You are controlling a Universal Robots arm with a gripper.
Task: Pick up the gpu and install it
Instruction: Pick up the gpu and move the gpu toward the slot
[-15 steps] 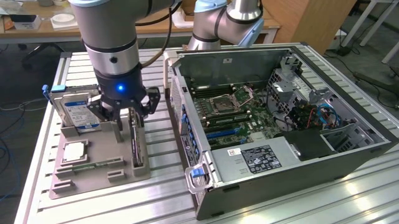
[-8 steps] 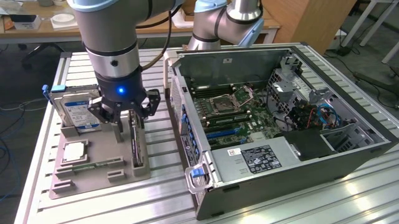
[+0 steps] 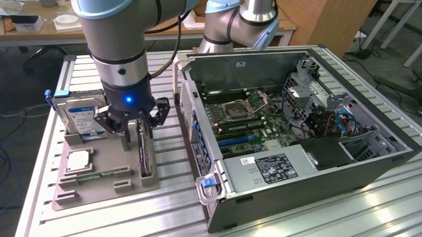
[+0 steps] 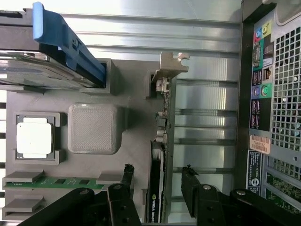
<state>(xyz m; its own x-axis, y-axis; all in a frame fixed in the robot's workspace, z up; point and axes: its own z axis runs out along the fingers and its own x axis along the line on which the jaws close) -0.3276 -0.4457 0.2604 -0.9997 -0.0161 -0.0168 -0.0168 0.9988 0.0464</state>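
Note:
The gpu [image 3: 144, 157] is a thin black card standing on edge in a slot of the grey holder tray [image 3: 99, 193]. Its silvery bracket end is at the end away from the gripper in the wrist view. My gripper [image 3: 136, 129] hangs right over the card's middle part, open, with one finger on each side. In the wrist view the gpu [image 4: 155, 200] runs between the two black fingertips [image 4: 127, 173], with a gap on both sides of it, and the gripper [image 4: 157, 172] is not touching it. The open computer case [image 3: 369, 148] stands to the exterior view's right of the tray.
The same tray holds a blue-labelled hard drive [image 3: 79, 118] upright at the back, a square silver CPU chip [image 3: 78, 160] and a green memory stick [image 3: 99, 174]. Inside the case the motherboard [image 3: 254, 121] lies exposed. A second robot arm base [image 3: 234, 24] stands behind the case.

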